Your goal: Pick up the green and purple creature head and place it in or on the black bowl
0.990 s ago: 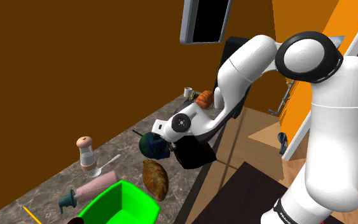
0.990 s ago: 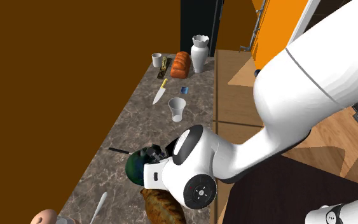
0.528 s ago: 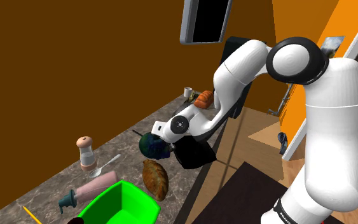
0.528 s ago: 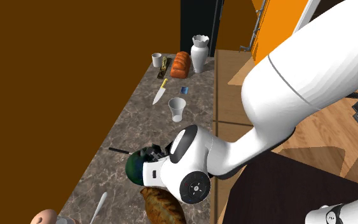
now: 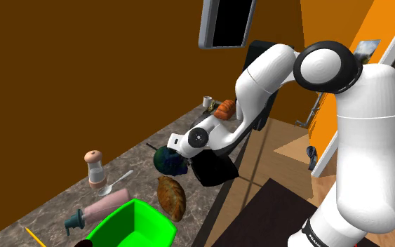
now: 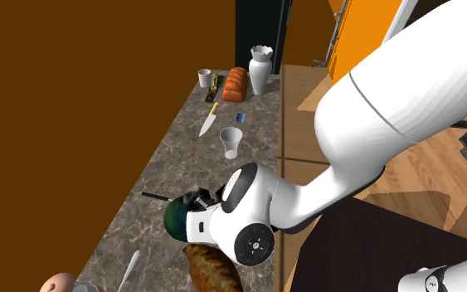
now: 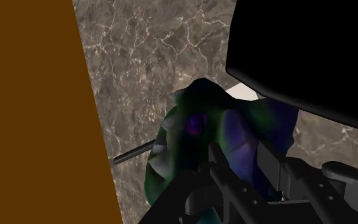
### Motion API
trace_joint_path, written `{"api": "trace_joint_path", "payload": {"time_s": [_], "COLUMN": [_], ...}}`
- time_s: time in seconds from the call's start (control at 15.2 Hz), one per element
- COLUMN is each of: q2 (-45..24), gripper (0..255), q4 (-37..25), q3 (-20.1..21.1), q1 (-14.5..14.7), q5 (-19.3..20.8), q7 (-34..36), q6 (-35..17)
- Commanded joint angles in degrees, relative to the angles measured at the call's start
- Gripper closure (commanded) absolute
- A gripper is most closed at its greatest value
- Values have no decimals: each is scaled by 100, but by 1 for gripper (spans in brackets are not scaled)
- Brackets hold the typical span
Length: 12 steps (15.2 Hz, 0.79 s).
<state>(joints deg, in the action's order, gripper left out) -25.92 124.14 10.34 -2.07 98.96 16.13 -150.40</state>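
1. Green and purple creature head [image 7: 196, 127] at centre frame in the wrist view, on the marbled bench [image 7: 145, 51], just beside the black bowl [image 7: 298, 51] at upper right.
2. Hand [image 7: 240, 159] right against the head; clamped on it or not, cannot tell.
3. Probably light and rigid, with lumpy faces likely to slip.
4. Best gripped across the narrower middle, clear of protruding edges.
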Motion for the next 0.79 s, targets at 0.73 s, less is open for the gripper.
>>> {"api": "trace_joint_path", "payload": {"time_s": [0.73], "q2": [434], "gripper": [255], "q4": [175], "q3": [54], "q1": [-60], "q5": [-496], "q7": [-516], "q6": [-63]}}
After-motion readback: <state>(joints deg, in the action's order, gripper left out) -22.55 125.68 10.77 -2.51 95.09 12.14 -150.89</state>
